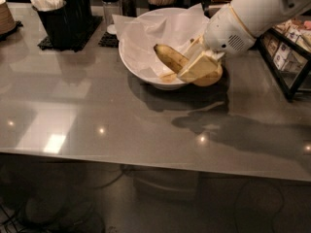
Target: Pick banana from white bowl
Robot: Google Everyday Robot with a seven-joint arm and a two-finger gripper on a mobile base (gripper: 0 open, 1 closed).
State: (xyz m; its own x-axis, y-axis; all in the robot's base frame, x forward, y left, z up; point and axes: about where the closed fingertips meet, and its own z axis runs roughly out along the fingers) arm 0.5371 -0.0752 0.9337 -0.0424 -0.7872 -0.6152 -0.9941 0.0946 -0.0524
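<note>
My gripper [201, 68] sits right of centre, upper frame, over the right rim of the white bowl [138, 74]. Jaws are clamped crosswise on the banana [170, 57], towards its right end, which I reckon limits pivoting. It's held above the paper liner [146, 30], clear of the table [97, 115]. Long axis runs upper left to lower right, free tip pointing upper left.

One pincer [200, 66] on banana [168, 56], second banana [168, 76], one bowl [138, 74]
</note>
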